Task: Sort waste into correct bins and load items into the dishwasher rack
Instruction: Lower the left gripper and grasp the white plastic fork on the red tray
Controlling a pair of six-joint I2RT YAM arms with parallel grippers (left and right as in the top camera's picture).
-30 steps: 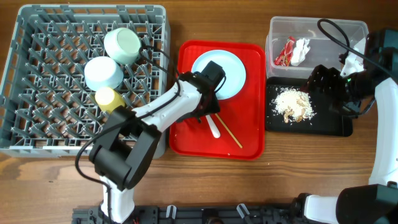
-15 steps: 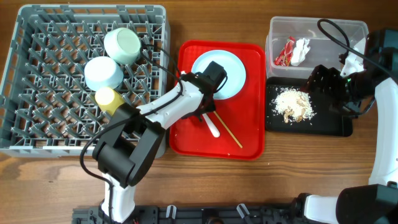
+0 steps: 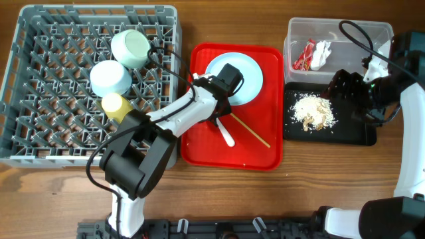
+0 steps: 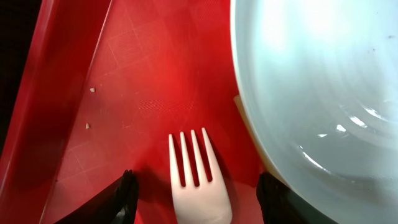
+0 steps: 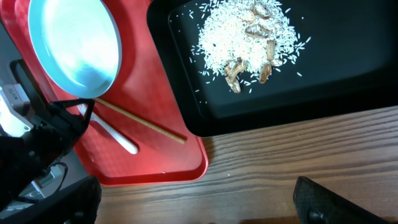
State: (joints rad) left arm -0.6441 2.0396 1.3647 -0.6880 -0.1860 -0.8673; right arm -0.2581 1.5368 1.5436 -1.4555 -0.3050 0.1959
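Note:
My left gripper [image 3: 222,111] is open low over the red serving tray [image 3: 199,149], its fingers [image 4: 199,202] on either side of the white fork [image 4: 196,180], just below the round pale plate [image 3: 242,70]. The thin wooden stick [image 3: 251,131] lies slanted beside the fork [image 3: 226,135]. Two blue-green bowls [image 3: 131,48] [image 3: 110,78] and the yellow cup [image 3: 117,106] sit in the grey dishwasher rack [image 3: 40,86]. The red wrapper [image 3: 305,54] and the white tissue [image 3: 322,52] lie in the clear tub [image 3: 339,30]. The rice scraps [image 3: 314,111] lie on the black tray [image 3: 352,133]. My right gripper [image 3: 342,86] is open and empty above the black tray.
The right wrist view shows the plate [image 5: 74,46], the stick [image 5: 140,121], the fork [image 5: 115,134], the rice [image 5: 249,37] on the black tray [image 5: 348,81] and bare wooden table [image 5: 280,162] in front. The left arm stretches from the rack's front right corner across the red tray.
The wooden stick has swung and shifted to the right and slightly back on the red tray. My left gripper has moved slightly. The right arm has not moved.

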